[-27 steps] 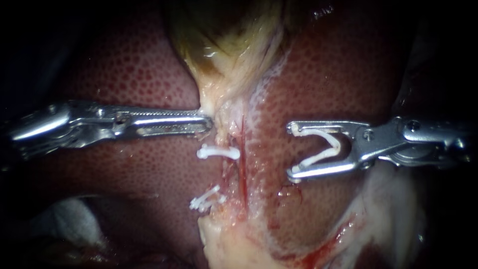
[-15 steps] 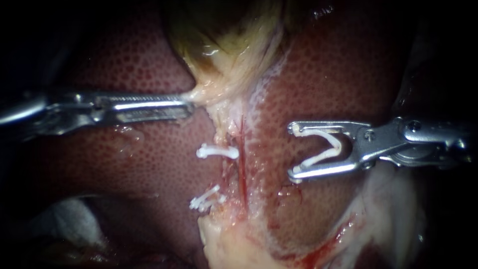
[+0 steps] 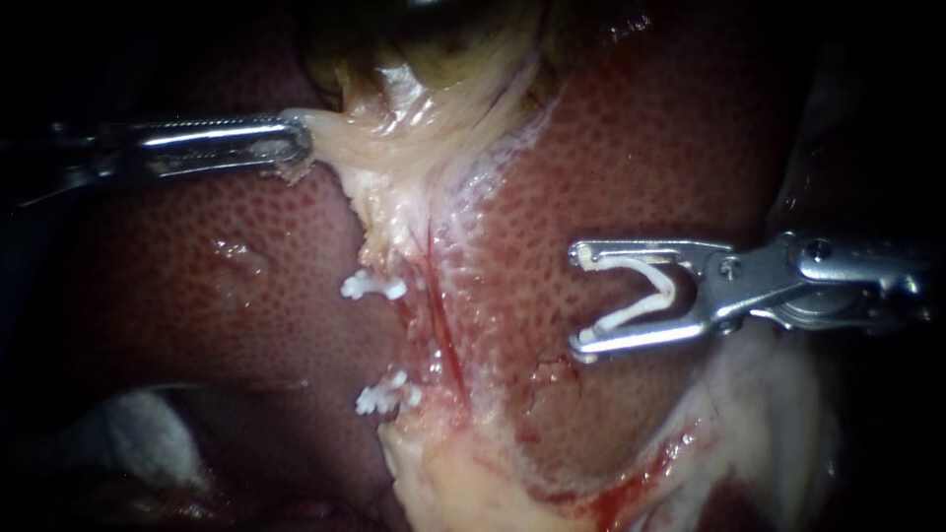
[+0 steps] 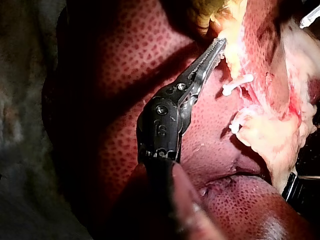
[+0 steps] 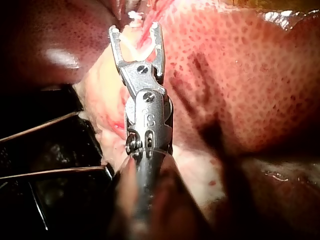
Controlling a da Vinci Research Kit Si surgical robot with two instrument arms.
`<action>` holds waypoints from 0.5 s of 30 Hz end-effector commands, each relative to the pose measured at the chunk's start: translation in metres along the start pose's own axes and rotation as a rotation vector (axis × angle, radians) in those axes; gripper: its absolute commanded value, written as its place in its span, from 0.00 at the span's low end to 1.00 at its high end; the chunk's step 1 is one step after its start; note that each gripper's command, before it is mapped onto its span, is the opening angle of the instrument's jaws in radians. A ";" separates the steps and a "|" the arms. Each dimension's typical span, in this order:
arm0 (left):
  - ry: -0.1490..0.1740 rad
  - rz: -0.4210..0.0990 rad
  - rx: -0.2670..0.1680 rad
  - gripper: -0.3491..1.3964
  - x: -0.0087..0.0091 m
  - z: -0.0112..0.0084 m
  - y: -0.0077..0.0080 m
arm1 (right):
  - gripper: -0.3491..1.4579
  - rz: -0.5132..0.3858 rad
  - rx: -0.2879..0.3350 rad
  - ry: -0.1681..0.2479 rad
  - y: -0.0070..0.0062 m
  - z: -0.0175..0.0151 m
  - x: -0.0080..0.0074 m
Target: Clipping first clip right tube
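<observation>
Lifted leftward, left instrument (image 3: 301,148) jaws clamping gallbladder (image 3: 434,99), shaft in darkness, right instrument (image 3: 578,299) jaws cradling clip (image 3: 670,289)

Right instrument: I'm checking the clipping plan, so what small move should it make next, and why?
Probably ease the right instrument toward the red tube: its loaded clip stands open and apart from it, while the left instrument grips the gallbladder.

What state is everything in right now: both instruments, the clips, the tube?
Left instrument: jaws shut on the gallbladder.
Gallbladder: stretched taut toward the left instrument.
Right instrument: jaws hold the loaded clip, short of the right tube.
Loaded clip: open.
Upper clip: closed, in place.
Lower clip: closed, in place.
Right tube: bare, unclipped.
</observation>
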State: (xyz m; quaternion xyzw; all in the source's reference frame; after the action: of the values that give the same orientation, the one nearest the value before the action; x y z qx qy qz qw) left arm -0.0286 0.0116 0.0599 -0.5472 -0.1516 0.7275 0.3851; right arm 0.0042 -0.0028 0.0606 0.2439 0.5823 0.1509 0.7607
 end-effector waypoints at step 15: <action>0.000 0.002 0.002 0.00 -0.0003 0.0002 0.0000 | 0.47 0.076 0.016 -0.063 0.0013 0.0091 -0.0096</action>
State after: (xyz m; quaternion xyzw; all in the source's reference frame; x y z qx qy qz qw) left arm -0.0288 0.0114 0.0601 -0.5470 -0.1503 0.7280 0.3849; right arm 0.0107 -0.0087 0.0717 0.2781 0.5478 0.1698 0.7706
